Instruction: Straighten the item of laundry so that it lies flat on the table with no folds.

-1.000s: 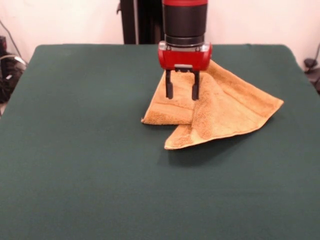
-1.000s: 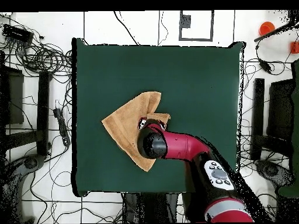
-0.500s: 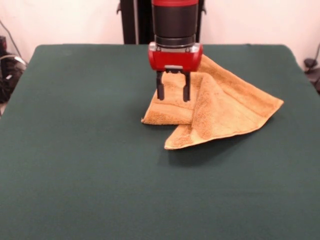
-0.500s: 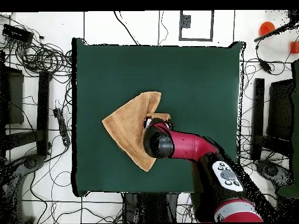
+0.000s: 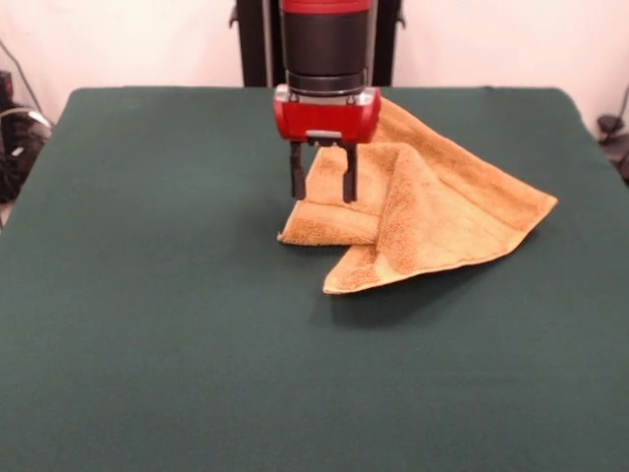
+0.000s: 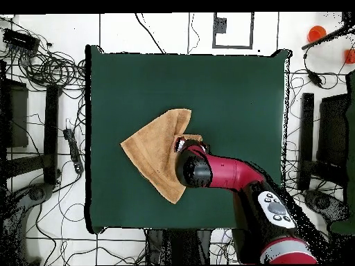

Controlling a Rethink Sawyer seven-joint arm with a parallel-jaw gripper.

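Seen from the front, left to right: bare green table (image 5: pixel 147 295) across the whole left half, nothing lying on it; then the claw (image 5: pixel 321 185), hung from the red and black arm (image 5: pixel 326 59) just right of the table's middle and toward the far edge, its two dark fingers (image 5: pixel 298 182) apart with a clear gap between, gripping nothing, tips poised just above the left end of the towel (image 5: pixel 432 211) and apparently not touching the cloth. Right of the claw, the golden-tan towel itself, on the right half of the table, nearer the far edge than the near one, well clear of every edge. Not flat: one layer doubled over another, a raised rounded fold running from the far side down toward a blunt point on the near side, a lower flap poking out to the left under the claw, a sharper corner stretched out toward the right edge of the table. From overhead, a roughly triangular outline rather than a square, with the arm covering part of it. Judged as barely begun: no corner gripped, the fold not yet opened, the whole spreading-out yet to do. Likely next: closing on the left flap or the folded edge and drawing it outward
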